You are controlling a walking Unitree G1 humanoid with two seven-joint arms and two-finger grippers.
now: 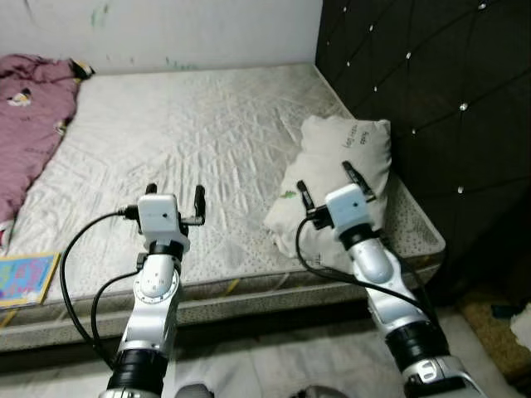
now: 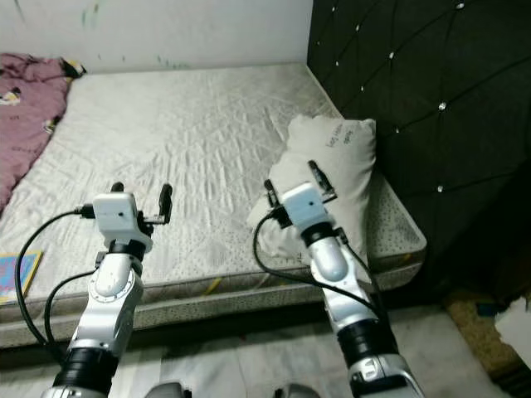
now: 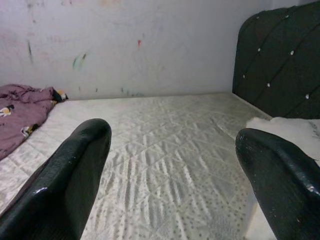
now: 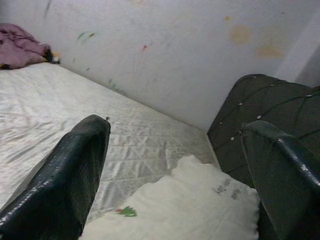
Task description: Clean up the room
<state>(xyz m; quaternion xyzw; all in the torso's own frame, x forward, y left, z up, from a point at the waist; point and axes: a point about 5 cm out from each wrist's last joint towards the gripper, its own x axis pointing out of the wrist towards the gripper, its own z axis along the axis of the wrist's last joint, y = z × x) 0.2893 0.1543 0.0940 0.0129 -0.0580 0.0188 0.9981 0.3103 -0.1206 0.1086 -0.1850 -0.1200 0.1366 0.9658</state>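
Note:
A white pillow [image 1: 336, 178] lies crumpled at the right end of the bare mattress [image 1: 191, 141], against the dark tufted headboard [image 1: 431, 108]. My right gripper [image 1: 330, 182] hovers open well above the pillow's near edge, nothing between its fingers; the pillow [image 4: 180, 210] lies below them in the right wrist view. My left gripper [image 1: 174, 196] is open over the mattress's near edge, well left of the pillow, holding nothing. A pink blanket [image 1: 29, 124] is bunched at the mattress's far left end.
A colourful book [image 1: 25, 278] lies at the near left corner of the mattress. A white wall [image 1: 166, 33] runs behind the bed. Rug and floor show below the bed front, with something pale [image 1: 521, 323] on the floor at right.

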